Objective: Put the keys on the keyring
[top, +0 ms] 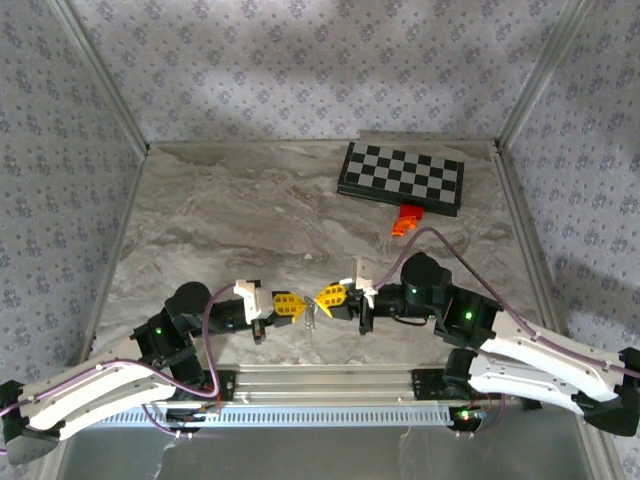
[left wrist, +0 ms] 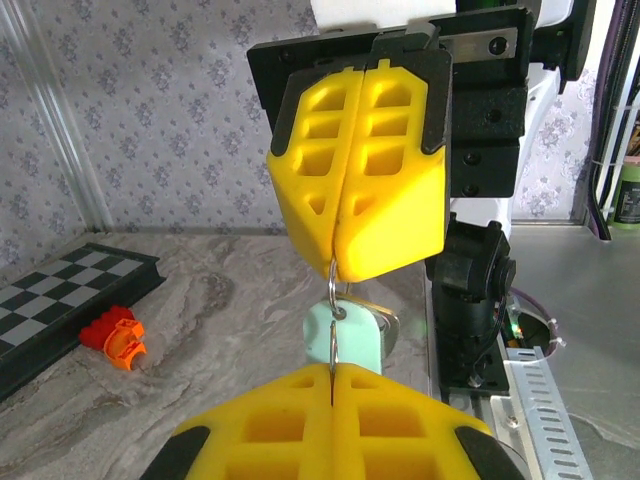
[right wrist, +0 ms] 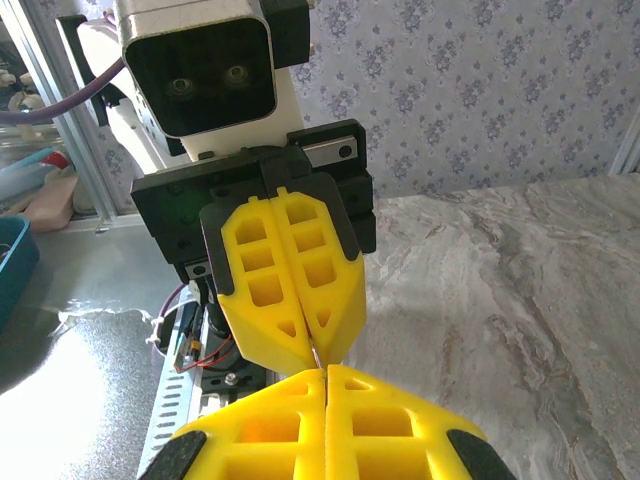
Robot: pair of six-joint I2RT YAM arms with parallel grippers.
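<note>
Operator: What's the room like?

Spotter: You have a grey marbled tabletop (top: 220,230) boxed in by walls (top: 300,60) of pale flowered paper. There are metal posts in the corners. A metal rail (top: 330,385) runs along the near edge, where your arms are bolted.

Operator: And my fingers?

Spotter: Your left fingers (left wrist: 350,390) are pressed together, pad to pad, and so are your right fingers (left wrist: 350,250). The two pairs meet tip to tip over the near middle of the tabletop. The ring (left wrist: 333,310) stands edge-on between them. One end goes into the seam of your right pair and the other into the seam of your left pair, so both look clamped on it.

Operator: Where's the key?

Spotter: The key (left wrist: 350,340), with its teal head showing, hangs just behind the ring in the gap between your two pairs of fingers. It is threaded on the ring. In your right wrist view, a sliver of metal shows where the tips meet.

Operator: What else is around?

Spotter: A chessboard (top: 400,178) lies at the far right of the tabletop. An orange block (top: 405,222) sits just in front of it. Both are well apart from your fingers.
</note>
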